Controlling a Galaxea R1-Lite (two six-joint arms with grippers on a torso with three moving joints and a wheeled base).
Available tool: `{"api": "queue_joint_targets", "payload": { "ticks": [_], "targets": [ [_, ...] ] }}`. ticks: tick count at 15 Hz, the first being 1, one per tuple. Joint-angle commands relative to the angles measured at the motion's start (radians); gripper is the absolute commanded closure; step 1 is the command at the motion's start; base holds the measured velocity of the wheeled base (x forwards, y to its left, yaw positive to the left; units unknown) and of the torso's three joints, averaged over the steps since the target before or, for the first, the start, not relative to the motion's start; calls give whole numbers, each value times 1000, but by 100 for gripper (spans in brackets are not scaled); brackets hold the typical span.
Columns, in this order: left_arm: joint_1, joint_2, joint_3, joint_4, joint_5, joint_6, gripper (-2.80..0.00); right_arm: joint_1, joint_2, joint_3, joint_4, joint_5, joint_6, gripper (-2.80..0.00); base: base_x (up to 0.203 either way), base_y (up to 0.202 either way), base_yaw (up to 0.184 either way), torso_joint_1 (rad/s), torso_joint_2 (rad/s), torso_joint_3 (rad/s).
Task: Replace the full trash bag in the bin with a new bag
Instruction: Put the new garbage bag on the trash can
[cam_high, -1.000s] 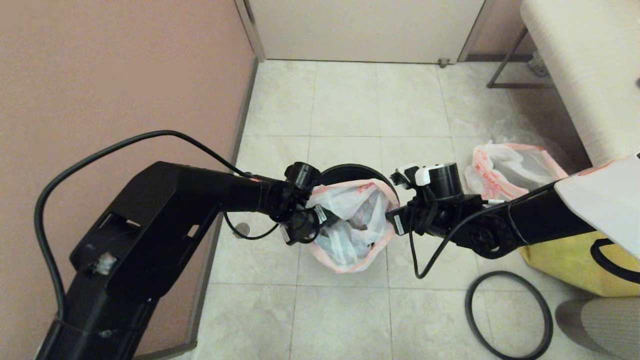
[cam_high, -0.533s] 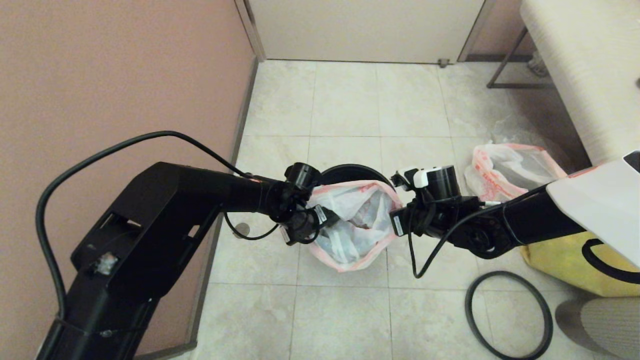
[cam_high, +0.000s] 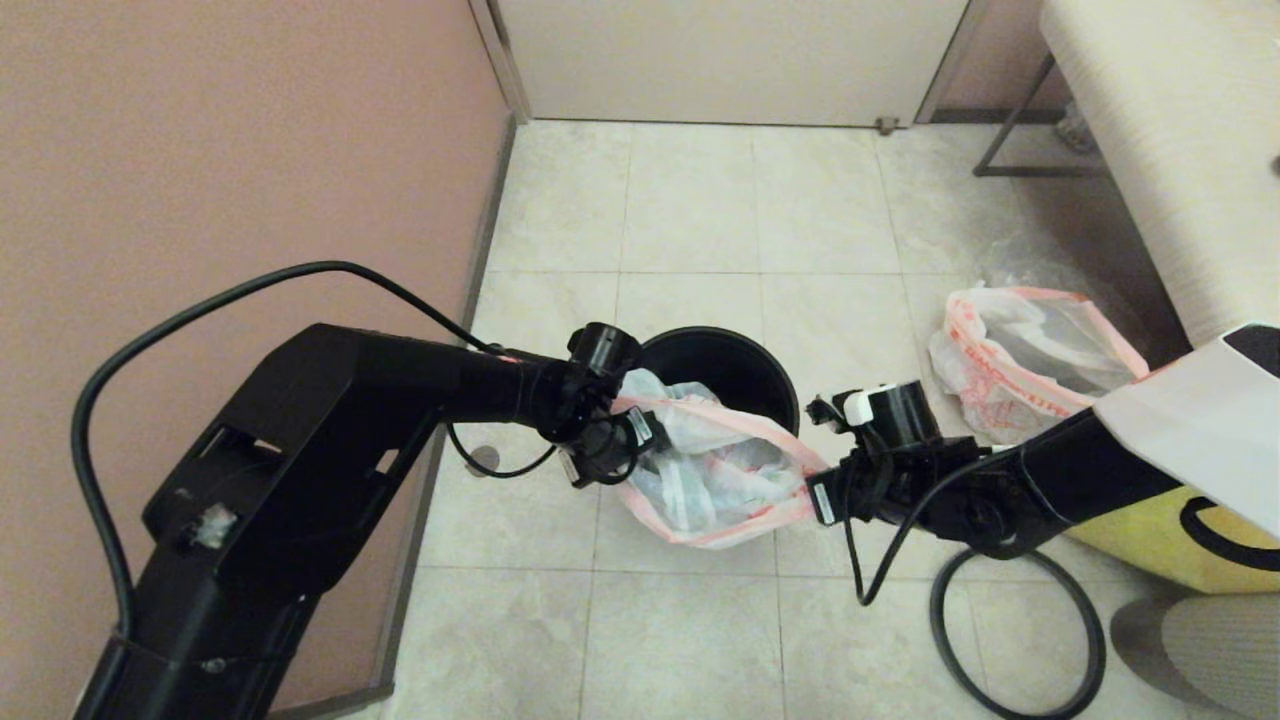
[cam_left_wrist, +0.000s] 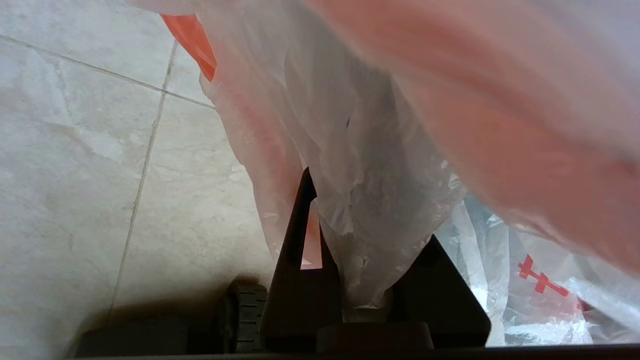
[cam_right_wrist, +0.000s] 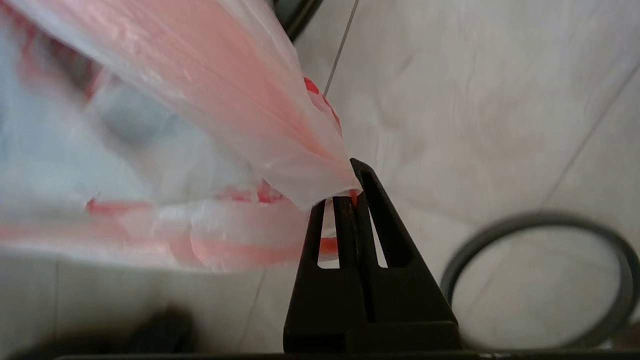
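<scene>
You are looking at a pale tiled floor (cam_high: 690, 200) in a corner, a pinkish wall (cam_high: 230, 140) on the left and a light door at the far end. From the head camera, the bin (cam_high: 730, 362) stands mid-floor, its black inside showing on the far side. The new bag (cam_high: 710, 470) is stretched between your two arms over the bin's near rim, its red-orange mouth band pulled taut. The left gripper (cam_high: 640, 435) holds the bag's left edge; the right gripper (cam_high: 815, 490) holds the right corner, near and to the right of the bin. Another white bag with red print (cam_high: 1020, 360) sits on the floor to the far right, well apart from the bin. The grey hoop (cam_high: 1020, 630) lies flat on the tiles at near right, beside a yellow bag (cam_high: 1160, 520).

Left wrist: the fingers (cam_left_wrist: 300, 235) pinch a bunched fold of the bag (cam_left_wrist: 375, 200) — plastic fills the gap between them, and tile shows beyond.

Right wrist: the fingers (cam_right_wrist: 370, 200) are pressed together on a twisted corner of the bag (cam_right_wrist: 225, 110) — the film fans away from the tips. The hoop (cam_right_wrist: 540, 280) lies on the floor beyond the gripper.
</scene>
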Motion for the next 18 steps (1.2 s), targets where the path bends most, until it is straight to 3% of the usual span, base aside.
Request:
{"api": "queue_joint_targets", "payload": {
  "ticks": [1,6,10,14,15,18],
  "targets": [
    [-2,2,-1,3,0,-5,0,-11,114,-114,-2,-1,0,0,0,0,0,0,0,0],
    [-9,-4,8,9,-10,-5,0,-61,235,-421,1,-16,-2,0,0,0,0,0,0,0],
    [-17,-9,22,9,-11,-4,0,-79,240,-511,21,-73,10,0,0,0,0,0,0,0],
    [-22,-12,28,9,-25,-2,0,-60,214,-515,74,-116,28,0,0,0,0,0,0,0],
    [-22,-10,30,7,-25,4,0,-56,212,-514,74,-116,27,-280,0,0,0,0,0,0],
    [-20,-4,22,1,-21,5,0,-46,179,-465,77,-116,43,-280,0,0,0,0,0,0]
  ]
}}
